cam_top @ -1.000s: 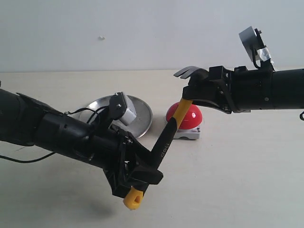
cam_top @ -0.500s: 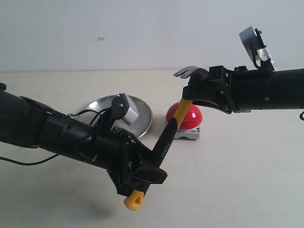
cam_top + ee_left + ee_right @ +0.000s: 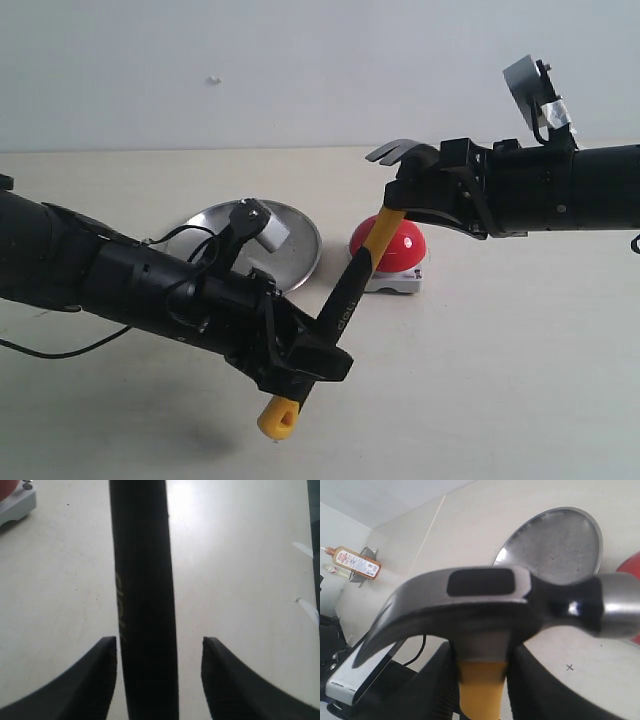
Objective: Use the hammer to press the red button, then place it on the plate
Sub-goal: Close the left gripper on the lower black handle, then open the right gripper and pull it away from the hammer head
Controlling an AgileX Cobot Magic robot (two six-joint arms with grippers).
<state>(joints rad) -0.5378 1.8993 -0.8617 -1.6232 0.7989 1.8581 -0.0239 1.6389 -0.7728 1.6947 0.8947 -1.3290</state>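
The hammer is up off the table, slanting across the middle of the exterior view. Its dark head sits at the upper centre-right and its yellow looped end points down toward the bottom centre. The right gripper reaches in from the right edge and has hold of it just under the head. The right wrist view shows the dark fingers pressed against both sides of the yellow neck, so those jaws are clamped on the hammer. The left gripper comes from the lower left and straddles the black grip low down. From its wrist camera the two fingers stand apart with the handle between them, and pale table shows in a gap on one side. That one is not squeezing.

Behind the handle, right of centre, the red button sits on its grey base, and the handle crosses its left edge. The plate lies flat just left of the button, partly hidden by the left arm. Both rest on the pale table. In the upper left of the right wrist view a small orange-brown bottle with a white label stands far off.
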